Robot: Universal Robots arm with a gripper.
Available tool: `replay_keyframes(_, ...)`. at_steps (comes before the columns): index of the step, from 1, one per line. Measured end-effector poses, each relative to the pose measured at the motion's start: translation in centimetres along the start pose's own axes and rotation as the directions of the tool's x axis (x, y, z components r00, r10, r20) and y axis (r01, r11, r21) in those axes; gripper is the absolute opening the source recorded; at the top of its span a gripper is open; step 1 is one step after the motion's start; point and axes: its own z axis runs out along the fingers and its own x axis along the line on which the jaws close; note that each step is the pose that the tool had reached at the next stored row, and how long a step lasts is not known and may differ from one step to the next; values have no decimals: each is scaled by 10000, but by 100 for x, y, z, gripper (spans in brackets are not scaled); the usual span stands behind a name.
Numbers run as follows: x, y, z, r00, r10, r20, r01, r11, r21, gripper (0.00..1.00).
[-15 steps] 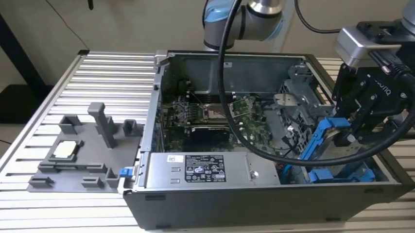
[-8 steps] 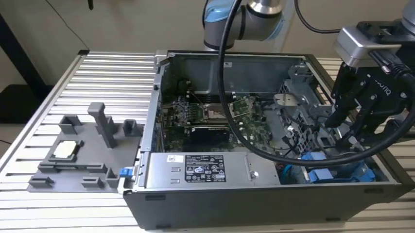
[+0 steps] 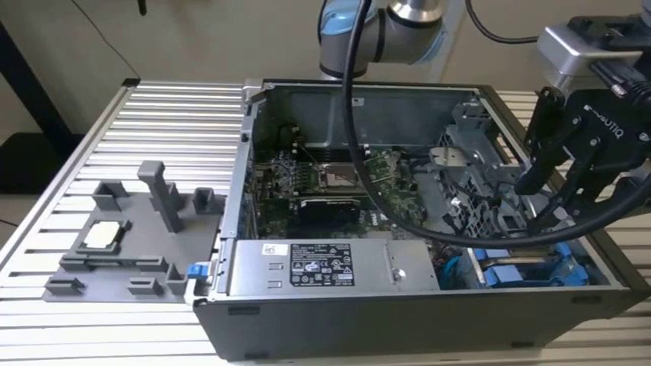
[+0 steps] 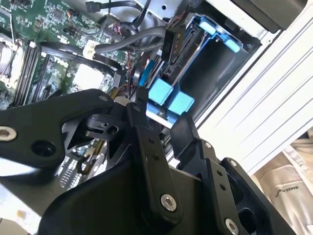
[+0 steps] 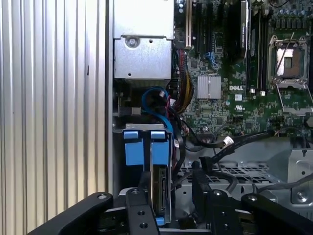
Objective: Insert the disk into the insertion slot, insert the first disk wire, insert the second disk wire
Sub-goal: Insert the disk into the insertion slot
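The disk (image 5: 160, 188) stands on edge in the insertion slot (image 5: 142, 128) at the case's front corner, its blue carrier tabs (image 5: 146, 147) sticking out. In the exterior view the disk (image 3: 529, 273) lies low at the right, under my gripper (image 3: 539, 204). The gripper (image 5: 166, 181) hangs just above it, open, one black finger (image 5: 134, 198) on each side of the disk's end. A black wire end (image 5: 203, 164) lies beside the other finger (image 5: 198, 183). In the second wrist view the gripper (image 4: 164, 108) sits over the blue tabs (image 4: 171, 98).
A silver labelled box (image 3: 315, 267) fills the case's front. The green motherboard (image 3: 336, 179) lies behind it. A blue cable (image 5: 154, 95) loops near the slot, and a black cable with a white plug (image 5: 227, 141) crosses the cage. A grey fixture (image 3: 133, 244) sits on the ribbed table (image 3: 163, 114).
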Motion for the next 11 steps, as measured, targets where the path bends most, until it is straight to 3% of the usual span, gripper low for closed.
replay_keyframes(1, -4, 1, 0, 10000, -8, -1, 8, 10000, 77, 47)
replay_keyframes(5, -10, 4, -1, 10000, -78, -12, 79, 9968, 792, 47)
replay_keyframes(11, -55, 8, 5, 9998, -179, -32, 182, 9829, 1833, 47)
